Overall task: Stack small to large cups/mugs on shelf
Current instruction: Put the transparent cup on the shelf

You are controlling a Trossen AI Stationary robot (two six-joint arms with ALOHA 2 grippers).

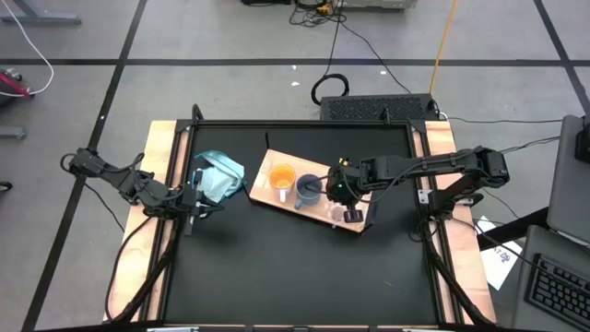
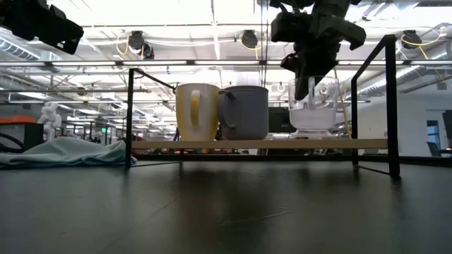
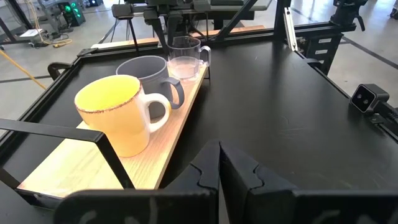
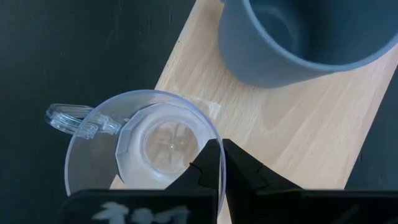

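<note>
While the clear glassy cup (image 4: 143, 146) is pinched at its rim by the right gripper's (image 1: 343, 187) closed jaws, at the light-wood shelf's (image 1: 265, 187) three-o'clock end beside the blue-grey mug (image 1: 308, 190), release is judged next, the left gripper (image 1: 195, 205) idling closed at nine o'clock.

Arms: two dark, slim jointed arms (image 1: 433, 166) being shown.
Fingers: matte black, angular notched fingertips (image 3: 239, 171) being seen.
</note>
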